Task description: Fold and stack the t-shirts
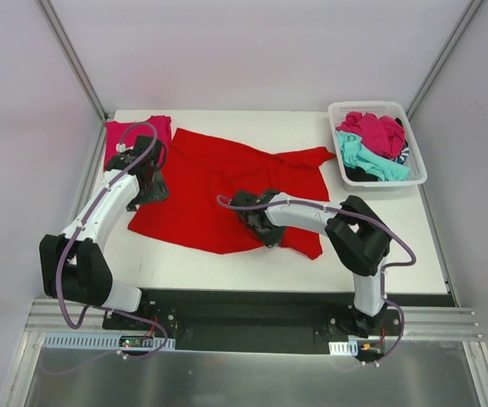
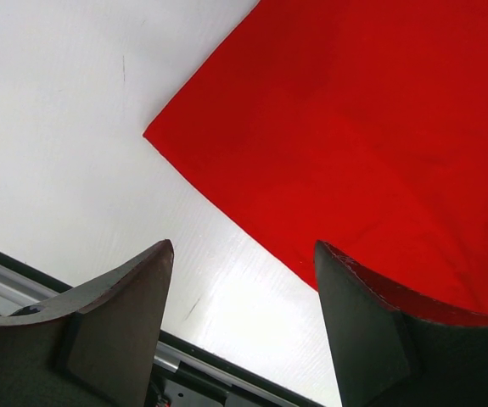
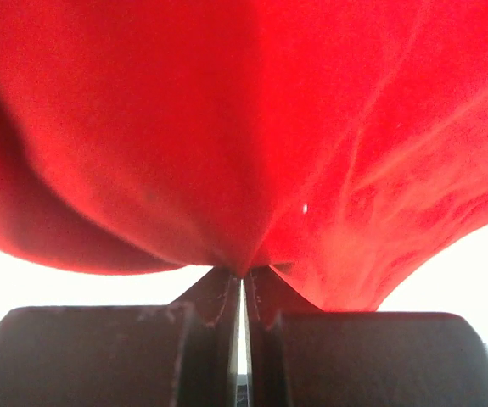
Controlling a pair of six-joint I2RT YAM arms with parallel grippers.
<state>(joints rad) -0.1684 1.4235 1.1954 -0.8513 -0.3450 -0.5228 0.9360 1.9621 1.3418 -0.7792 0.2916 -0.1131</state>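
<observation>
Here, one red t-shirt (image 1: 210,182) tight in the right gripper (image 3: 242,284); left gripper (image 2: 244,250) agape; one pink t-shirt (image 1: 112,136) nearby.

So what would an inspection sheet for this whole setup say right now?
Surface: white table, bare along the near edge.
Job's things: red t-shirt spread out, creased; magenta t-shirt at the far-left corner; more shirts heaped in the white basket, far right.
Clutter: nothing seen.
Grippers: left gripper open over the red t-shirt's edge; right gripper shut on a pinch of it.
Cables: looping purple cable on the left, another on the right.
Surroundings: plain pale walls.
</observation>
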